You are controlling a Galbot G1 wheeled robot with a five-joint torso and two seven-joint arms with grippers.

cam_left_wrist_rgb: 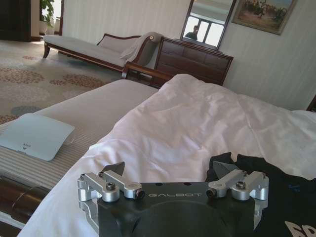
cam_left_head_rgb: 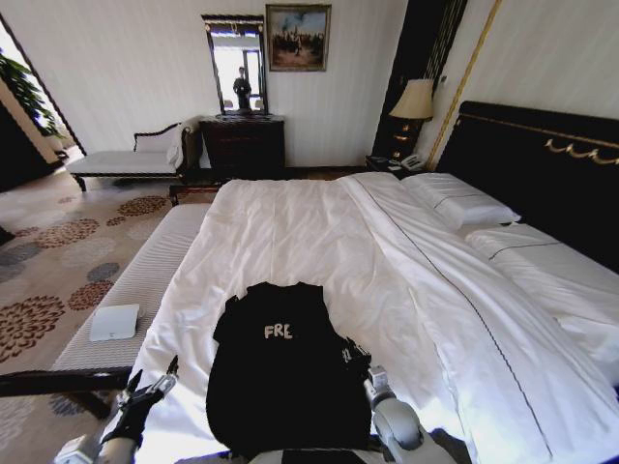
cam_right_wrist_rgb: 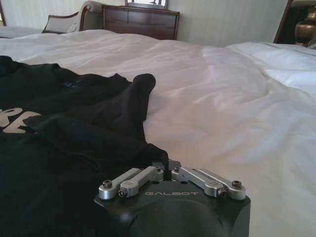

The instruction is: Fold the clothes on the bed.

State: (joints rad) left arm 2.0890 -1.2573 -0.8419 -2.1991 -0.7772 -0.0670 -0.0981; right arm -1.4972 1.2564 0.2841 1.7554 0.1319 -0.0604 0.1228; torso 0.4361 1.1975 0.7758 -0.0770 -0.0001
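A: Where's the black T-shirt (cam_left_head_rgb: 285,372)?
B: Lower centre, on the white bed (cam_left_head_rgb: 406,280) (side folded in).
A: Grippers?
B: Right gripper (cam_left_head_rgb: 350,353) pinches its edge; left gripper (cam_left_head_rgb: 155,379), lower left, fingers apart

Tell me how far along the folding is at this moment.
Early. The black T-shirt lies on the bed with both sleeves folded inward, partly covering the lettering. In hand: the right gripper has its fingers shut on the shirt's right edge; the left gripper hangs open off its left side. The body still needs folding up.
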